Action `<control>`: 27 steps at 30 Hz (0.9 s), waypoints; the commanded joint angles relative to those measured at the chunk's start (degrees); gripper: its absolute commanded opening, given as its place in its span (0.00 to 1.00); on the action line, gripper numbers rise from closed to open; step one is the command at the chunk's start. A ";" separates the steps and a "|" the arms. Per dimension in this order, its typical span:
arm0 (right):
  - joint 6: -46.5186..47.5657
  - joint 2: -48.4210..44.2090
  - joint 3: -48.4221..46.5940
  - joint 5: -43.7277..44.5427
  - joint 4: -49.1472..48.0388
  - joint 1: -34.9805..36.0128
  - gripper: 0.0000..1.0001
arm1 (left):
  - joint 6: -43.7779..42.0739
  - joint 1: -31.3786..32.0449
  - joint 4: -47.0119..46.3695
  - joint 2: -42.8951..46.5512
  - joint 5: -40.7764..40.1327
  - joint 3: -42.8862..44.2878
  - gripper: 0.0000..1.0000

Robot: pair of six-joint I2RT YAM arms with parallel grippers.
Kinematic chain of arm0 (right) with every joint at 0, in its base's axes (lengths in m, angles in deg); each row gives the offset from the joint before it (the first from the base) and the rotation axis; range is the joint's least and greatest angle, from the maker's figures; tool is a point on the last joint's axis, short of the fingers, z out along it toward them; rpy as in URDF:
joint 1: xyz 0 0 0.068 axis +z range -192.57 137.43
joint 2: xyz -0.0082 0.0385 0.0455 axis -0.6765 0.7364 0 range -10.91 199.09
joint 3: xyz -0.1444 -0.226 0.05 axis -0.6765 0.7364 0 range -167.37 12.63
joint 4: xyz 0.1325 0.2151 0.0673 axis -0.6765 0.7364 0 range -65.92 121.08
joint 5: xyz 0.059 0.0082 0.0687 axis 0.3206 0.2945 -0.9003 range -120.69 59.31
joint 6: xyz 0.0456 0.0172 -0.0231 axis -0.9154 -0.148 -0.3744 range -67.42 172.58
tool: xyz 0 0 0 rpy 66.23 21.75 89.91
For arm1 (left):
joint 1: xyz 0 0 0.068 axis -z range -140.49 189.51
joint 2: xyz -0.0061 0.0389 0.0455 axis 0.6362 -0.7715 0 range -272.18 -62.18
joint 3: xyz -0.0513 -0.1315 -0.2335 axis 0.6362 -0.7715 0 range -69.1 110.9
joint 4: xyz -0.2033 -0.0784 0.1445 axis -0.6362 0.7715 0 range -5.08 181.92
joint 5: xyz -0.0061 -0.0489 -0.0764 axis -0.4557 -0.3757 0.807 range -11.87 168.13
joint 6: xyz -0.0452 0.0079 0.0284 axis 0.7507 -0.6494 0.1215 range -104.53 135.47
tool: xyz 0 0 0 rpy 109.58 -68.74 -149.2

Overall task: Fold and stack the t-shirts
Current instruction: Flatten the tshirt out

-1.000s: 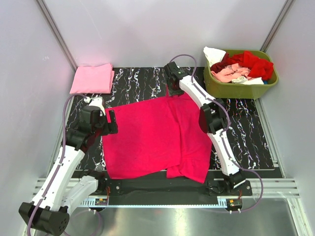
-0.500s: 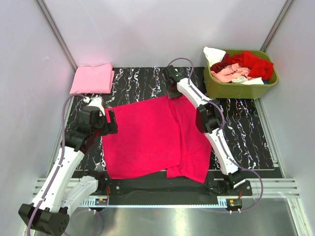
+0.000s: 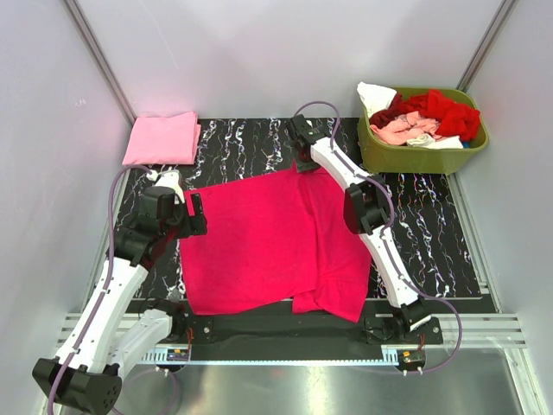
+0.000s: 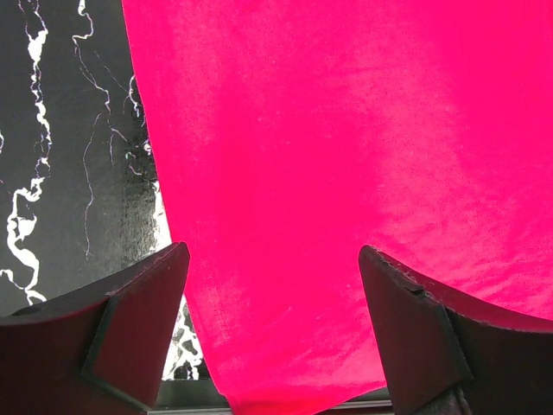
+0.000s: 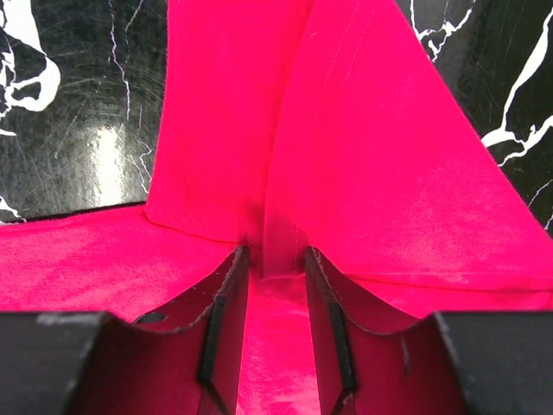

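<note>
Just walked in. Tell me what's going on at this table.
Two robot arms are working on a magenta t-shirt spread on the table. The right gripper is part open around a ridge of cloth at the shirt's far edge. The left gripper hangs open over its left edge, holding nothing. A light pink t-shirt lies folded at the far left corner, and unfolded shirts wait in the olive-green basket.

matt magenta cloth t-shirt [image 3: 259, 242], glossy marbled tabletop [image 3: 432, 216]
</note>
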 commanded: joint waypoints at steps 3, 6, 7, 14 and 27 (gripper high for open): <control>-0.52 -6.52 2.43 -0.45 -3.98 -0.12 0.41 | -0.93 -0.09 -3.05 0.88 0.83 -0.60 0.86; -1.23 -6.87 1.99 -1.42 -3.72 -0.48 0.42 | -0.84 -0.08 -3.05 0.80 0.92 -0.60 0.86; -1.32 -6.79 1.38 -1.51 -3.55 -0.74 0.43 | -0.84 -0.08 -3.13 0.88 0.83 -0.60 0.86; -2.46 -6.78 1.11 -3.09 -3.02 -2.41 0.42 | -0.93 -0.08 -3.05 0.53 1.01 -0.60 0.86; -3.07 -6.43 2.34 -5.89 -3.55 -2.94 0.37 | -0.93 -0.08 -3.13 0.53 0.92 -0.69 0.86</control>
